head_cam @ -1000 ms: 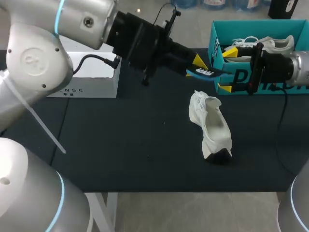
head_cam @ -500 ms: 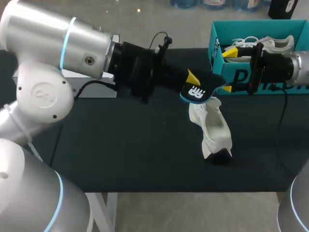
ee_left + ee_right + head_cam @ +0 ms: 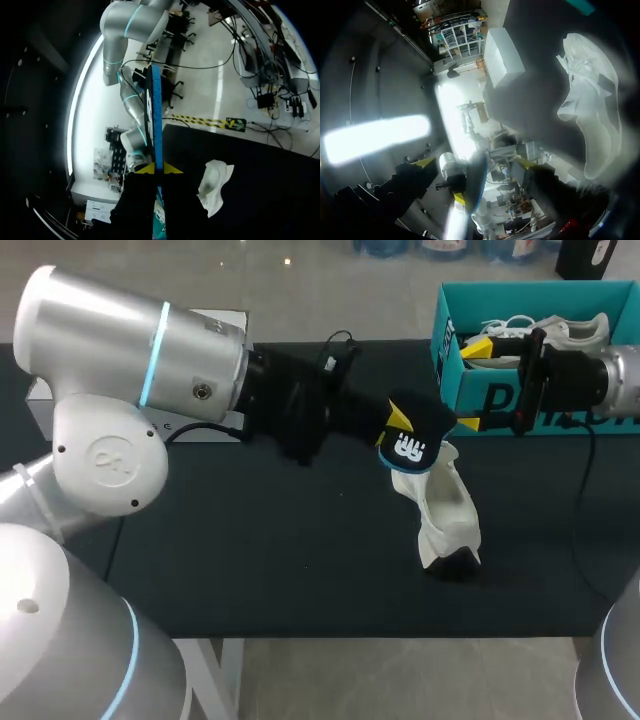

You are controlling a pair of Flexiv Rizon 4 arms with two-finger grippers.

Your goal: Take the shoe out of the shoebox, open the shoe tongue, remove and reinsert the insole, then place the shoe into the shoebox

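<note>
Two yellow fingertips (image 3: 172, 168) of the left jaws are clamping the dark, blue-edged insole (image 3: 154, 110) from both sides; in the left wrist view it is standing edge-on, sticking out straight ahead of them. In the head view the left arm (image 3: 150, 350) is reaching in across the desk (image 3: 250, 540) past its middle, and the insole is hanging off its tip with the white logo facing the camera. The insole's lower end is sitting over the far end of the white shoe (image 3: 442, 505); whether the two are touching I cannot tell. That shoe is lying on the dark desk, its dark-soled end toward the near edge.

The right jaws are standing wide apart with nothing between them, their yellow fingertips (image 3: 422, 161) spread out in front of the teal shoebox (image 3: 445, 330). The right arm (image 3: 580, 375) is coming in level from the side, across the box's front wall. A second pale shoe (image 3: 560, 332) is lying inside the shoebox. A white box (image 3: 502, 57) is resting on the far side of the desk, beyond the left arm.
</note>
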